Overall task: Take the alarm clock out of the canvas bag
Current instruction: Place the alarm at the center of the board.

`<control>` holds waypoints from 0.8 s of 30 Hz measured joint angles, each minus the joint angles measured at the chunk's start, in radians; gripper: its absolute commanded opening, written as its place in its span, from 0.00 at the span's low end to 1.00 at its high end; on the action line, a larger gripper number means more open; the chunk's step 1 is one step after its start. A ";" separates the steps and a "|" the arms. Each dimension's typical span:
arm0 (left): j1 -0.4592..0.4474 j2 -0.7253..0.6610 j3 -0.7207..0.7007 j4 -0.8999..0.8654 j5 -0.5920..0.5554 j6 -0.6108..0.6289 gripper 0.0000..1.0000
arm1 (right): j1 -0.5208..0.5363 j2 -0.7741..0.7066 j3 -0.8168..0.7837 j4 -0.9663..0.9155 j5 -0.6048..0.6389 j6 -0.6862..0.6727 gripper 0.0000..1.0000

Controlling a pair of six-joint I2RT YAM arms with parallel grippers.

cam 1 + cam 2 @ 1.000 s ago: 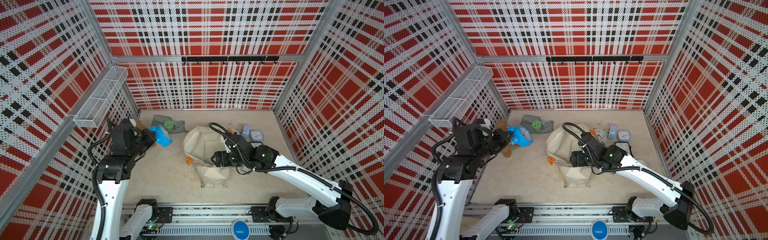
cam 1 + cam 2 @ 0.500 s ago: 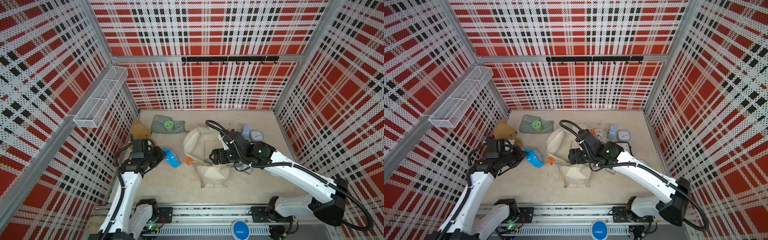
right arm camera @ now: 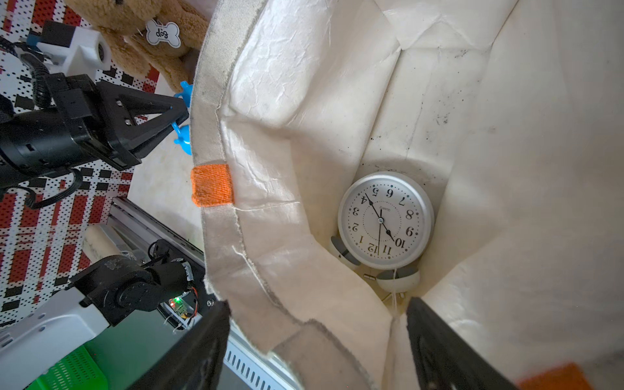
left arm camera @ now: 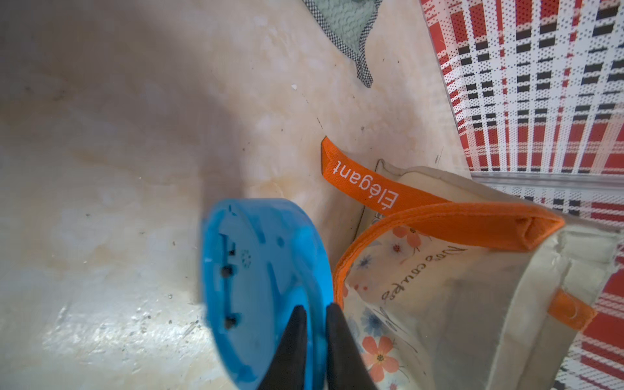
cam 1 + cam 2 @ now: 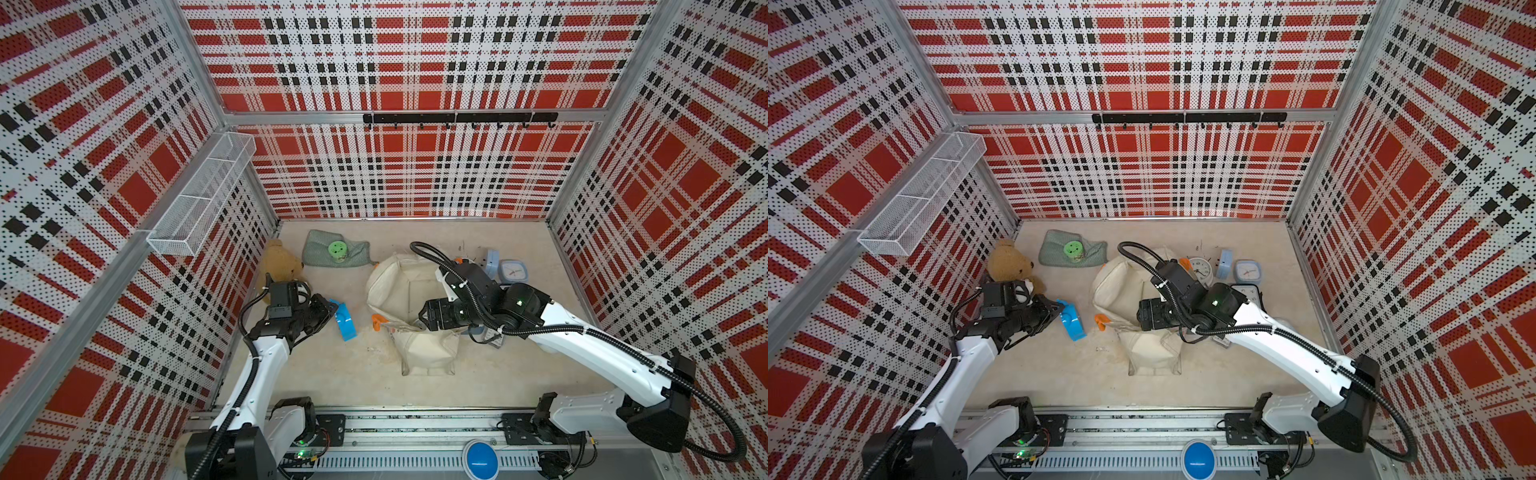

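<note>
The cream canvas bag (image 5: 399, 282) (image 5: 1117, 286) with orange handles lies open mid-table. A silver twin-bell alarm clock (image 3: 385, 219) rests deep inside it, face showing. A blue alarm clock (image 5: 344, 321) (image 5: 1071, 321) (image 4: 263, 287) stands on edge on the table just left of the bag. My left gripper (image 5: 331, 309) (image 4: 315, 309) is low beside it, fingers nearly together with the clock's thin rim between them. My right gripper (image 5: 424, 319) (image 3: 315, 304) is open wide at the bag's mouth, straddling its rim, one finger inside and one outside.
A brown teddy bear (image 5: 282, 259) sits against the left wall behind my left arm. A grey-green cloth (image 5: 357, 255) with a green cup lies at the back. More clocks (image 5: 1246, 272) stand back right of the bag. A wire basket (image 5: 203, 199) hangs on the left wall.
My left arm came down from high at the back left and brought the blue alarm clock onto the table beside the bag. The right gripper stayed at the bag's rim.
</note>
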 measured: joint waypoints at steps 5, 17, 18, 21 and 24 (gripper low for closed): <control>0.028 -0.006 -0.008 0.005 0.012 0.021 0.40 | 0.000 0.006 0.016 -0.006 0.000 0.000 0.84; 0.067 -0.024 0.019 -0.108 -0.119 0.069 0.25 | 0.000 0.006 0.017 -0.008 0.000 0.000 0.85; 0.068 -0.024 0.023 -0.122 -0.138 0.070 0.24 | 0.000 0.006 0.017 -0.008 0.000 0.000 0.85; 0.068 -0.019 0.023 -0.175 -0.198 0.069 0.21 | 0.000 0.007 0.017 -0.008 0.000 0.000 0.85; 0.069 -0.002 0.023 -0.219 -0.248 0.066 0.24 | 0.000 0.006 0.017 -0.008 0.000 0.000 0.85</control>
